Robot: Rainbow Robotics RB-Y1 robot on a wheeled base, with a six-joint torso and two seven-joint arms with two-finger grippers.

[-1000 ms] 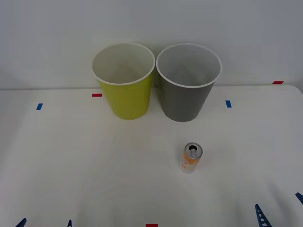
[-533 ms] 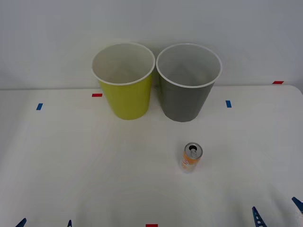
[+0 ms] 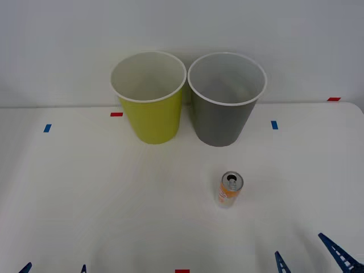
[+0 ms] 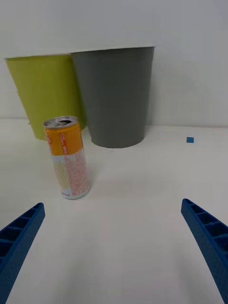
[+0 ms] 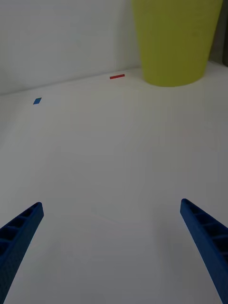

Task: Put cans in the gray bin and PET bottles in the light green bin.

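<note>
One slim can [image 3: 230, 189] with an orange, yellow and white label stands upright on the white table, in front of the gray bin [image 3: 219, 122]. The light green bin [image 3: 151, 122] stands just left of the gray one, and they almost touch. My right gripper [image 3: 310, 259] is open, low at the front right, a short way right of the can and nearer to me. Its wrist view has the can [image 4: 69, 159] ahead of the open right gripper [image 4: 112, 206], with the gray bin [image 4: 116, 95] and light green bin [image 4: 45, 90] behind. My left gripper [image 3: 54, 268] waits open at the front left. PET bottles are out of view.
Small red tape marks [image 3: 116, 114] and blue tape marks [image 3: 274, 124] dot the table. A white wall rises right behind the bins. The left wrist view looks across bare table toward the light green bin [image 5: 173, 42].
My right gripper has moved left toward the can and farther into the front view. The can, both bins and the left gripper have stayed put.
</note>
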